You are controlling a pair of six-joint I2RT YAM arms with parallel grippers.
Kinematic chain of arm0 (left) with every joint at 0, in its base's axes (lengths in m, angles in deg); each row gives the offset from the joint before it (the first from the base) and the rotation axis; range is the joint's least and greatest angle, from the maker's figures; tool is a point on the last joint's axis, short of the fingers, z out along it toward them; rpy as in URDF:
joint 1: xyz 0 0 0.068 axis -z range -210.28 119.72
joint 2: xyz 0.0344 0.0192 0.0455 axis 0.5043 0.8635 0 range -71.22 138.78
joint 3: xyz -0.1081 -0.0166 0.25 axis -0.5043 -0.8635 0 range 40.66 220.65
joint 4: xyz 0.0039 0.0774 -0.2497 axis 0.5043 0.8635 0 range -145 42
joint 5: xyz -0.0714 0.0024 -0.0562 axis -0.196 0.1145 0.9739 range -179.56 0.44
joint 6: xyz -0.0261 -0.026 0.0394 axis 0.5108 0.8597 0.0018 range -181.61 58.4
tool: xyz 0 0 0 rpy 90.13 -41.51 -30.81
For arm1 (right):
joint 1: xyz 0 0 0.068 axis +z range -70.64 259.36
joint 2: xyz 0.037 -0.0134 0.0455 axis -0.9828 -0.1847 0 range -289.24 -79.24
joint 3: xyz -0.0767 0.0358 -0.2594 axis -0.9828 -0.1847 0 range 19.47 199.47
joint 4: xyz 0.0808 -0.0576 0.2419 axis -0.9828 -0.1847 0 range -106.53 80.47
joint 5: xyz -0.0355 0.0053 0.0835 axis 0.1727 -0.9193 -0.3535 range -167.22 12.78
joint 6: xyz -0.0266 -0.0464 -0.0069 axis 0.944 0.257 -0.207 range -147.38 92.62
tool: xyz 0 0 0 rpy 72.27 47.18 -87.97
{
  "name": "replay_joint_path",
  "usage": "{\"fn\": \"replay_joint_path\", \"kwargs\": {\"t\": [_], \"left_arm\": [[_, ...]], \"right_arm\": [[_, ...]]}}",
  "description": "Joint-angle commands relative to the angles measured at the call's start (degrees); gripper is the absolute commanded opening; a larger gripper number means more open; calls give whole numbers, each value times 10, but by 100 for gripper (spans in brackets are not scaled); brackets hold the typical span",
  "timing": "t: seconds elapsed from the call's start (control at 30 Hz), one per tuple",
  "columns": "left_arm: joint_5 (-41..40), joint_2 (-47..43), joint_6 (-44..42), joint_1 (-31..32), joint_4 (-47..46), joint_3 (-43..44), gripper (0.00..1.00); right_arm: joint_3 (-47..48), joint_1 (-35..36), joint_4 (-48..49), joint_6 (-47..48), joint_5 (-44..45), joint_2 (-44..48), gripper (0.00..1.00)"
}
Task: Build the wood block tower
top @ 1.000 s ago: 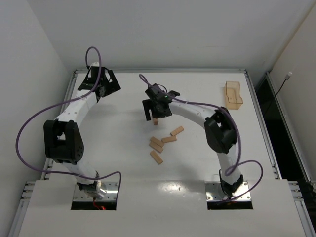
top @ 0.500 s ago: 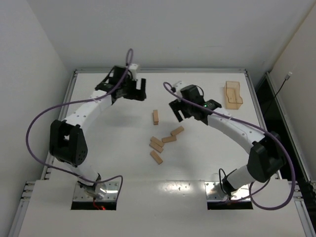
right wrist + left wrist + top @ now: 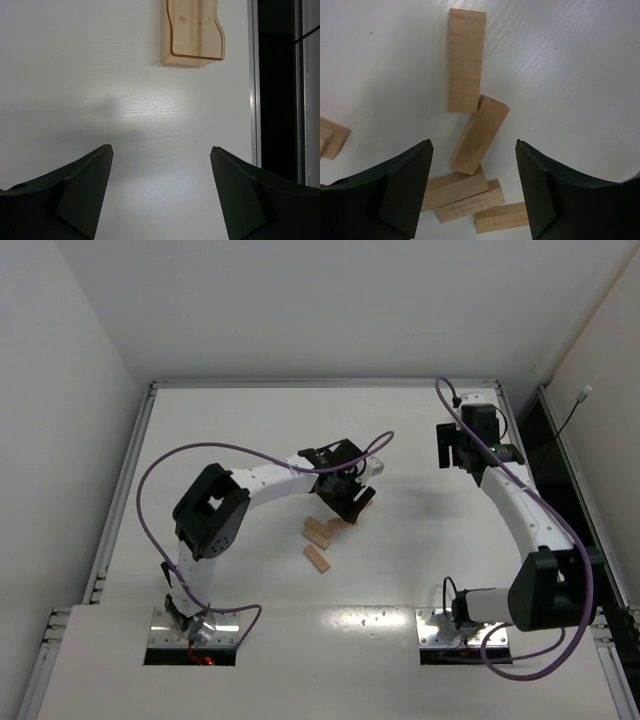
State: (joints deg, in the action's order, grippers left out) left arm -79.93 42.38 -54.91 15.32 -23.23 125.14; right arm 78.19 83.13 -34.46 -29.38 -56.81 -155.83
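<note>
At frame centre, the left gripper [image 3: 345, 504] has arrived, spread apart, over loose wood blocks [image 3: 479, 134] for the next pick; right gripper [image 3: 447, 447], likewise spread, withdrawn upper right.

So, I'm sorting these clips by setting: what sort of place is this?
Likely a robotics lab: a left arm and right arm bolted to a white table, plain white walls, with wood blocks and a tray.

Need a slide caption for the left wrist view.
Left gripper open, poised above loose wood blocks scattered on the white table.
</note>
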Motion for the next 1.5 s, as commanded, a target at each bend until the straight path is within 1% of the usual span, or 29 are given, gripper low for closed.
{"fn": "replay_joint_path", "kwargs": {"t": [0.0,0.13,0.33,0.53,0.67,0.73,0.8,0.83,0.87,0.9,0.97,1.0,1.1,1.13,1.17,1.2,1.27,1.3,1.37,1.47], "left_arm": [[-13,11,4,18,-5,24,64],[-27,45,4,24,-12,58,61],[-39,92,-6,29,-17,111,61],[-45,135,-17,34,-17,135,61],[-45,149,-17,34,-17,135,48],[-51,154,-17,34,-23,130,43],[-62,154,-10,40,-23,124,33],[-69,160,-10,41,-28,124,24],[-74,160,-5,41,-29,124,6],[-81,160,7,41,-23,124,0],[-104,146,16,41,-23,114,0],[-120,137,39,41,-29,109,0],[-218,98,80,53,-24,109,0],[-283,83,127,53,-10,117,0],[-305,77,146,58,2,133,0],[-327,71,186,58,15,141,0],[-376,38,210,58,30,141,0],[-398,27,239,58,30,148,0],[-439,9,263,58,48,148,0],[-444,2,286,44,64,174,0]], "right_arm": [[5,-27,-12,-19,-65,12,76],[10,-60,-17,-25,-98,12,76],[5,-80,-17,-25,-138,12,76],[0,-92,-17,-25,-157,17,76],[0,-92,-22,-25,-162,11,76],[0,-92,-22,-25,-167,11,76],[0,-92,-22,-25,-172,6,76],[0,-92,-22,-25,-172,6,76],[0,-92,-22,-25,-172,6,76],[0,-92,-22,-25,-172,1,76],[5,-92,-22,-30,-172,0,76],[5,-92,-22,-30,-172,-5,76],[5,-92,-22,-35,-178,-10,76],[5,-86,-22,-35,-183,-18,76],[10,-86,-22,-35,-183,-18,76],[17,-86,-22,-41,-190,-27,76],[24,-86,-28,-42,-195,-42,76],[31,-86,-34,-42,-195,-47,76],[39,-86,-34,-47,-202,-58,76],[44,-86,-40,-47,-215,-72,76]]}}
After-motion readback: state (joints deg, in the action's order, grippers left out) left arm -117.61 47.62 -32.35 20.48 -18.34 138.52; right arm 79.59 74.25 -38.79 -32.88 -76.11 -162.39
